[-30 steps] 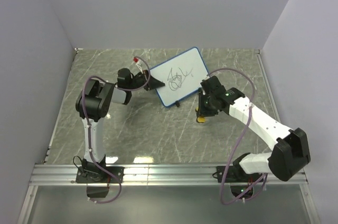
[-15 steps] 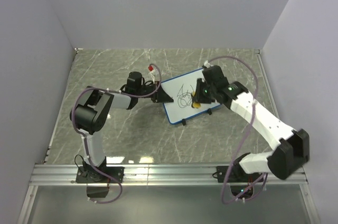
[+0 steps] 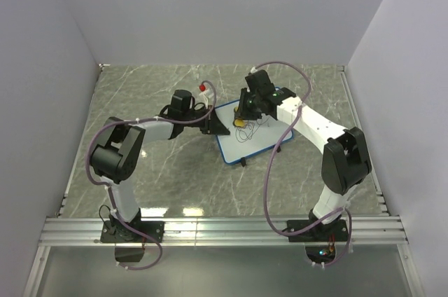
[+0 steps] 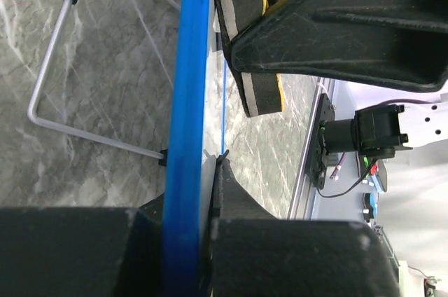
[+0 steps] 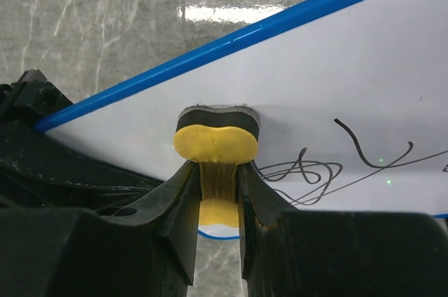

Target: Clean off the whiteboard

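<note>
Since a second ago the right gripper [image 3: 242, 116] has swung onto the whiteboard [image 3: 264, 141], now mid-table; its jaws narrowly pinch the eraser [image 5: 215, 144], pressed on the board's face; the left gripper [image 4: 203, 171] clamps tight on the rim; the scribble [image 5: 308, 171] sits intact beside the eraser, so wiping looks barely begun.

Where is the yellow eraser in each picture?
Top external: yellow eraser in the middle, on the whiteboard.
Left wrist: eraser top middle, edge-on.
Right wrist: eraser at centre, pinched in the right gripper.
Shared landmark: the whiteboard's blue rim.
</note>
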`<state>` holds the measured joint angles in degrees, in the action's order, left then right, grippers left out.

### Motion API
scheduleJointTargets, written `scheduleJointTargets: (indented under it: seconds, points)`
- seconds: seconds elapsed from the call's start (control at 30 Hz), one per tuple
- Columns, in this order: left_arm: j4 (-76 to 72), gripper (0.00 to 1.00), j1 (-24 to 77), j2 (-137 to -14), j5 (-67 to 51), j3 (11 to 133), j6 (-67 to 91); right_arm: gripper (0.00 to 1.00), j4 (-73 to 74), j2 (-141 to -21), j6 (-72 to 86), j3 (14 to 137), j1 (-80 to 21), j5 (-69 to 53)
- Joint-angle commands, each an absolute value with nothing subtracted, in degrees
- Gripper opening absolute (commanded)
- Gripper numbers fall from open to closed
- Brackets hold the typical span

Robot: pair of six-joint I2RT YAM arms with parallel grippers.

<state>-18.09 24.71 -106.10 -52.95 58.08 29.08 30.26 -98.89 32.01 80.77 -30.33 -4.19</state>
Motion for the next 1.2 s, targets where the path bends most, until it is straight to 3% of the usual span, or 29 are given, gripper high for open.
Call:
scheduleJointTargets:
  seconds: [0.0, 0.2, 0.53, 0.9, 1.17]
  points:
    - [-8.3, 0.0, 25.8, -105.1, -49.6, 54.7, 24.5, 0.0, 25.6, -101.2, 35.2, 83.8, -30.1, -4.3]
    - [-8.3, 0.0, 25.8, -105.1, -50.2, 53.0, 23.2, 0.0, 24.8, -102.1, 37.3, 81.6, -30.6, -2.8]
    - [-7.7, 0.0, 25.8, -104.8, -51.3, 52.9, 22.2, 0.0, 19.6, -99.0, 40.3, 63.7, -33.0, -4.0]
    - [-7.3, 0.0, 25.8, -103.7, -51.2, 52.8, 21.9, 0.0, 17.0, -95.7, 44.8, 53.4, -40.4, -4.7]
    - [-7.3, 0.0, 25.8, -102.9, -50.7, 52.3, 21.9, 0.0, 19.4, -87.2, 43.8, 50.2, -39.6, -0.1]
